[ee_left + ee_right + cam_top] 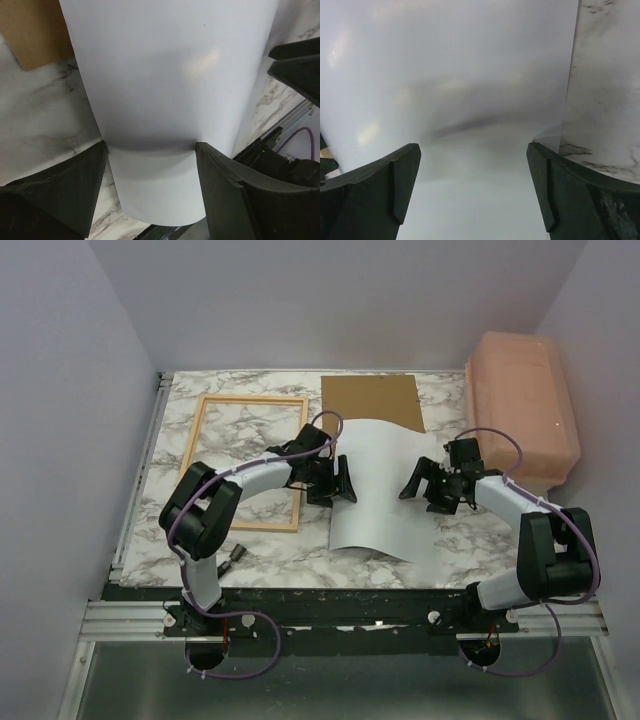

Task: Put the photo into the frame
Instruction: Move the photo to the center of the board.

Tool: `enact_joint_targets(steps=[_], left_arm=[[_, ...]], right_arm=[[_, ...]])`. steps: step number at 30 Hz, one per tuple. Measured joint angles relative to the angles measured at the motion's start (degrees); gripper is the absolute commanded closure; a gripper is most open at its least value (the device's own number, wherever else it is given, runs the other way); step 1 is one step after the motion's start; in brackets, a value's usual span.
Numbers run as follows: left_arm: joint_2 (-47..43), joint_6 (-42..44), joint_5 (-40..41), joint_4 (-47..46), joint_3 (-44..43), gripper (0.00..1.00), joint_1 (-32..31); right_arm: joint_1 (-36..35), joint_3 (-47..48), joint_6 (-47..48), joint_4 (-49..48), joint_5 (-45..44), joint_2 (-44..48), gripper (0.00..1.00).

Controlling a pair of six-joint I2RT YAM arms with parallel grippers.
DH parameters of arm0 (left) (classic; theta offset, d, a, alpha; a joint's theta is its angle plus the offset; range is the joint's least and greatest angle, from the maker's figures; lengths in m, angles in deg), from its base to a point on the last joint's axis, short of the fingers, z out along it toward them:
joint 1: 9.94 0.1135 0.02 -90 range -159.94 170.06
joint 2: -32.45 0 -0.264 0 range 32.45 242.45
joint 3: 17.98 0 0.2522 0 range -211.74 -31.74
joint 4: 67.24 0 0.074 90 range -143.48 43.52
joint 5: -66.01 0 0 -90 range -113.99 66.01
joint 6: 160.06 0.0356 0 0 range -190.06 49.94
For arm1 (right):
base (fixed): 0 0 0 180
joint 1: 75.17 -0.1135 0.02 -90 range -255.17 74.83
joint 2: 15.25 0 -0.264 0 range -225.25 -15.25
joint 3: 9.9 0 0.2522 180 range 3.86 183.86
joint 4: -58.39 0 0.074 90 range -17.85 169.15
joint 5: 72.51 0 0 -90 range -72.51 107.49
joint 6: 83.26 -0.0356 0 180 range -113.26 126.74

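The photo lies white side up in the middle of the table, bowed, its far edge over the brown backing board's near corner. It runs down the middle of the left wrist view and fills the right wrist view. The frame, thin light wood, lies flat at the left, with marble showing through it. My left gripper is open at the photo's left edge, and its fingertips rest on the sheet. My right gripper is open over the photo's right edge, fingers spread wide, nothing held.
A brown backing board lies at the back centre. A pink lidded box stands at the back right. A small dark object lies near the left arm's base. Grey walls close in the table on three sides.
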State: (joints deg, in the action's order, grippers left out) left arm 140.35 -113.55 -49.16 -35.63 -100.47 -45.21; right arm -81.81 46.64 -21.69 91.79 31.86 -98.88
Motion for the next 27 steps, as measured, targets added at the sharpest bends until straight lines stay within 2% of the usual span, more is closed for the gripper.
enact_joint_targets(steps=[8,14,21,27], left_arm=[[-12.4,-1.7,-1.2,-3.2,5.1,0.28,1.6],[-20.8,-2.5,0.3,-3.1,9.9,0.28,3.8],[-25.6,-2.8,8.1,3.4,14.0,0.27,6.1],[-30.0,-1.7,18.7,11.4,15.6,0.17,8.1]], right_arm=[[-0.5,-1.0,0.0,-5.0,10.1,-1.6,0.05],[-5.9,-1.0,-1.2,-8.2,13.7,-3.4,0.05],[-12.0,1.1,-4.7,-11.7,15.3,-7.0,0.05],[-16.1,4.6,-6.2,-12.7,15.3,-10.7,0.05]])
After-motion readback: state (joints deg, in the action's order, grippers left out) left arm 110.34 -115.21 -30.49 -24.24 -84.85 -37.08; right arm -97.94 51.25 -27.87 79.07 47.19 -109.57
